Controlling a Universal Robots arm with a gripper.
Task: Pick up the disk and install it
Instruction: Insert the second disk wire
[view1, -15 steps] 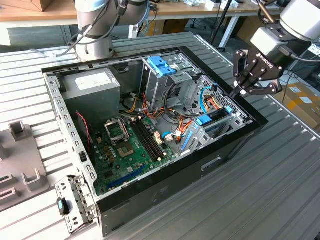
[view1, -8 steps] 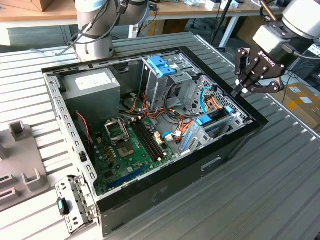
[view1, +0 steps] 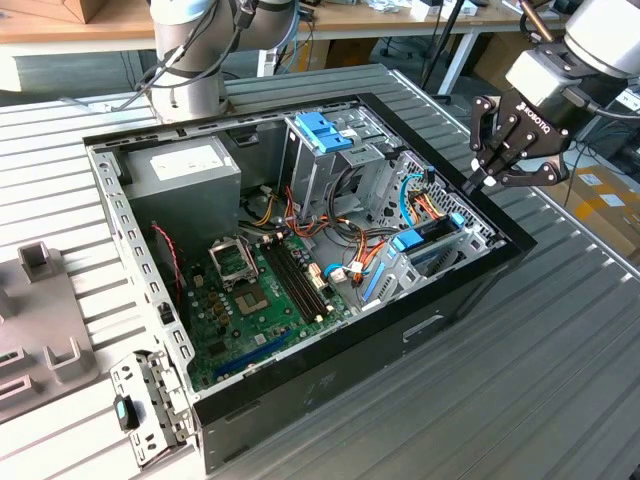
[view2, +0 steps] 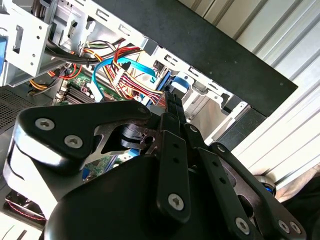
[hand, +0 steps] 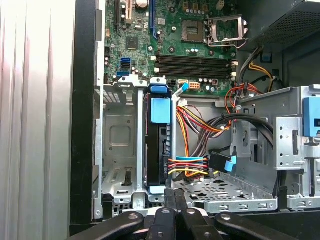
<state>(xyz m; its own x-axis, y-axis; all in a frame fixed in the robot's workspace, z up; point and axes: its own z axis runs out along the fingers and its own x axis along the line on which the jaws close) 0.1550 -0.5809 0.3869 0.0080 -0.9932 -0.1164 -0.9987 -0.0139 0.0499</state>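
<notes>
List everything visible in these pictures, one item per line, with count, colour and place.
computer case: one, black, open on the ribbed table.
table: one, grey metal, under the case.
motherboard: one, green, on the case floor.
power supply: one, grey, in the case's far corner on the exterior view's left.
disk: one, dark with blue carrier rails, standing on edge in the drive bay beside an empty slot.
latch: one, light blue, atop the metal cage.
cables: several, red, yellow, black, blue, beside the disk.
gripper: one, black, above the case's edge on the exterior view's right.
</notes>
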